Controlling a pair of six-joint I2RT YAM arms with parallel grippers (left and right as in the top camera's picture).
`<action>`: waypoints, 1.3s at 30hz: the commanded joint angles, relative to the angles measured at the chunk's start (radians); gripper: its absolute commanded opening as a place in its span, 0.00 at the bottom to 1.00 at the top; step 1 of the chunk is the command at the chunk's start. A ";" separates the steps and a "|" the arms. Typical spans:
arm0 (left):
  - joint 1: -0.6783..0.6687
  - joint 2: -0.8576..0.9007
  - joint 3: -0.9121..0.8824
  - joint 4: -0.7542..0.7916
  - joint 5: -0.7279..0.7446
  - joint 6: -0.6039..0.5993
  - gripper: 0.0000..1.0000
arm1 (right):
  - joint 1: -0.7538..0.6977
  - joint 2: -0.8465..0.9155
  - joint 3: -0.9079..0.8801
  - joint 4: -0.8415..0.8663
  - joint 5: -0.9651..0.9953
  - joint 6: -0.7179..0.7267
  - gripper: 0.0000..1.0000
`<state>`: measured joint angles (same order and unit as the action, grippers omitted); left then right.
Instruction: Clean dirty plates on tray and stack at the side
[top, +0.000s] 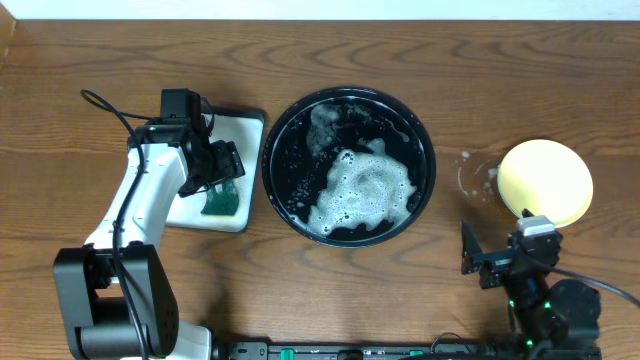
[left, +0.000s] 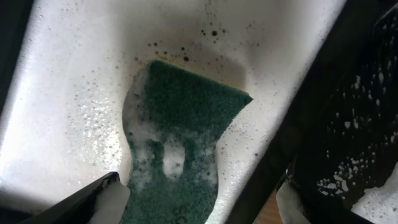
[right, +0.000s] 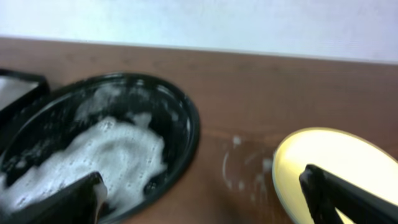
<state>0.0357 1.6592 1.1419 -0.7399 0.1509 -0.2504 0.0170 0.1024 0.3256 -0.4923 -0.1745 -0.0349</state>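
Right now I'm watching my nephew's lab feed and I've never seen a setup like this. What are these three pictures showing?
Two robot arms work at a wooden table. One picture looks down from above; the other two come from cameras on each wrist. In the middle sits a black tray full of soap foam. The left gripper hangs open over a green sponge lying on a white tray; it holds nothing. The right gripper is open and empty, near a yellow plate on the table. I can't see other plates.
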 joint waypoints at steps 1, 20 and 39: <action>0.003 0.001 0.003 -0.004 -0.005 0.002 0.81 | 0.017 -0.064 -0.095 0.089 0.013 -0.011 0.99; 0.003 0.001 0.003 -0.004 -0.005 0.002 0.81 | 0.018 -0.097 -0.320 0.433 0.017 -0.011 0.99; 0.003 0.001 0.003 -0.004 -0.005 0.002 0.81 | 0.017 -0.097 -0.320 0.433 0.017 -0.011 0.99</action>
<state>0.0357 1.6592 1.1419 -0.7399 0.1513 -0.2504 0.0170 0.0116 0.0101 -0.0608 -0.1631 -0.0376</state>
